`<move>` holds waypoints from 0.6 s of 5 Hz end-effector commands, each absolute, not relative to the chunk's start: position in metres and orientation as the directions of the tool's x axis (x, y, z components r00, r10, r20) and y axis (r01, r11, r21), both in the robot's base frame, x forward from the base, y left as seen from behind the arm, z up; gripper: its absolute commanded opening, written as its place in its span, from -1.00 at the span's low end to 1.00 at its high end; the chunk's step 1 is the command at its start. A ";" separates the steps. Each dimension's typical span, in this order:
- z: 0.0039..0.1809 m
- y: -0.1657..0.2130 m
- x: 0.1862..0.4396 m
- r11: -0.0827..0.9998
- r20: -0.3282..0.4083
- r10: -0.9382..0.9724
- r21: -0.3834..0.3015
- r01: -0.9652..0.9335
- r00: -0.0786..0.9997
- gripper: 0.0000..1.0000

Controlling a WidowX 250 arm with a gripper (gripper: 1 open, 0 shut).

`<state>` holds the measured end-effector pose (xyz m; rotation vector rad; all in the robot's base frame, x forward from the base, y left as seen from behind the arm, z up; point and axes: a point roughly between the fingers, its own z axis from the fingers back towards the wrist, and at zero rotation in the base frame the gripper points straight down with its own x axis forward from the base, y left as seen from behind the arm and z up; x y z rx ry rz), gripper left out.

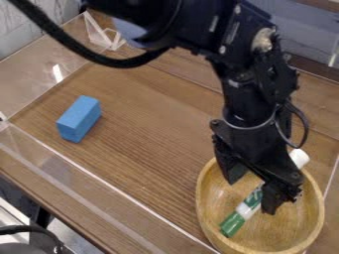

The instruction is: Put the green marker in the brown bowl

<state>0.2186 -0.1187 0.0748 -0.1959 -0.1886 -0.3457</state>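
Note:
The green marker (240, 214) lies slanted in the brown bowl (299, 224) at the front right. Its green end points to the bowl's near left side. Its white far end (302, 157) shows near the bowl's far right rim. My gripper (256, 186) hangs right over the marker's middle and hides that part. It points steeply down, its black fingers (280, 196) spread apart on either side of the marker, open.
A blue block (79, 118) lies on the wooden tabletop at the left. Clear plastic walls (79, 189) fence the table's front and left sides. The black arm (199, 30) reaches in from the top.

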 end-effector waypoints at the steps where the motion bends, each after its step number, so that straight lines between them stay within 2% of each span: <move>1: 0.082 -0.123 0.223 0.917 0.241 -0.326 -0.154 0.368 0.914 1.00; 3: 0.080 -0.122 0.228 0.916 0.242 -0.329 -0.154 0.371 0.913 1.00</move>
